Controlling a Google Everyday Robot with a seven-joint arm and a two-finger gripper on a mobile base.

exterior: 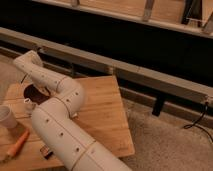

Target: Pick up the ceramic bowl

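Down at the far-right rim of the ceramic bowl [34, 91] with the pincer [30, 103], seemingly touching it; cannot tell whether apart or together. Dark maroon, resting far-left on the wooden counter [107, 117], partly behind the white arm [60, 130]. Near-left of it: whitish cup [6, 118]; nearer still, an orange item [18, 144].

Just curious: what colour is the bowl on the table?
The bowl is dark maroon, best in camera view; gripper at its far-right rim.
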